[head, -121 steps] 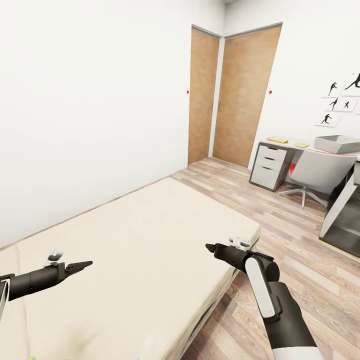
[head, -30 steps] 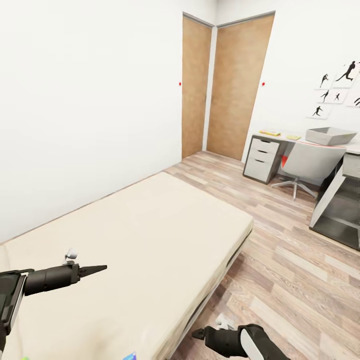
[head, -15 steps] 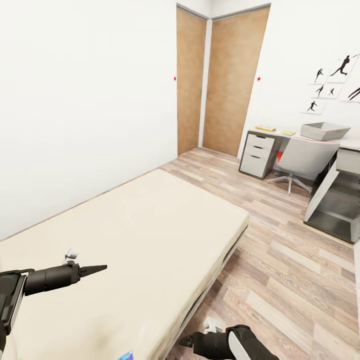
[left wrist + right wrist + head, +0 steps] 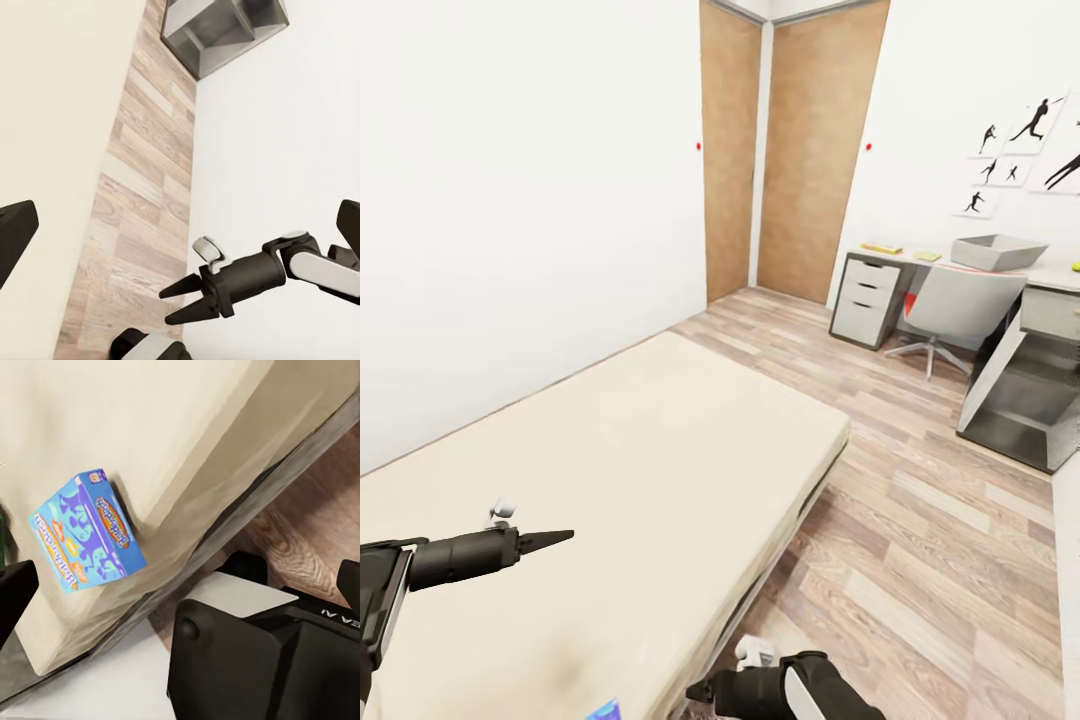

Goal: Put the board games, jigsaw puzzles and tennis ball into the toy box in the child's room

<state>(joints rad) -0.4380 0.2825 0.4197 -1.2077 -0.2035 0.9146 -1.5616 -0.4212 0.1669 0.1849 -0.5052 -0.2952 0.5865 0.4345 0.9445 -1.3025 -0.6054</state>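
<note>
A blue and orange board game (image 4: 86, 536) lies flat on the cream bed (image 4: 630, 450) near its edge; its corner (image 4: 603, 711) peeks in at the head view's lower border. My left gripper (image 4: 565, 537) hovers open over the bed with nothing between its fingers. Low beside the bed's edge, my right gripper (image 4: 695, 692) is also open and empty, its fingertips (image 4: 163, 307) wide apart. Far across the room the grey toy box (image 4: 997, 252) stands on the table (image 4: 1050, 275), with the tennis ball (image 4: 1075, 266) beside it. Two small yellow flat things (image 4: 882, 247) lie at the table's far end.
Two brown doors (image 4: 795, 150) close the far corner. A white drawer unit (image 4: 865, 298) and a grey swivel chair (image 4: 960, 300) stand at the table, with a dark grey shelf unit (image 4: 1025, 400) nearer. Wood plank floor (image 4: 920, 520) runs between bed and table.
The camera has shifted, sliding the room's far end left and up. My right arm has dropped from over the bed's corner to low beside its edge. The left arm is almost unmoved.
</note>
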